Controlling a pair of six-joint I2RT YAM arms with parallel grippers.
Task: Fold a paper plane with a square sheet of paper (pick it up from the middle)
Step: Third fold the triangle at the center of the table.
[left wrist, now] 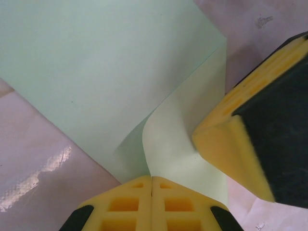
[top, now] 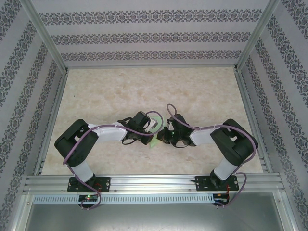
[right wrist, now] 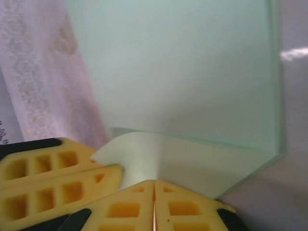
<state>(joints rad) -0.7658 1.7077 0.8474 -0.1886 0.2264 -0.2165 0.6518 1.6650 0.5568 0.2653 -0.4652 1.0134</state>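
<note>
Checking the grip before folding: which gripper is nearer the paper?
Neither; it's a tie. The left gripper is shut on the paper from the left, the right gripper from the right.

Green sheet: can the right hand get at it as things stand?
Probably yes: the right hand looks shut on a raised fold of the sheet, with nothing between them; the left hand pinches it alongside.

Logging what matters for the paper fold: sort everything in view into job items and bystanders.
Part of the job:
- green paper sheet, one flap curling
- left gripper, shut on the sheet
- right gripper, shut on the sheet

Just surroundings:
- table
- patterned walls
- metal frame
</note>
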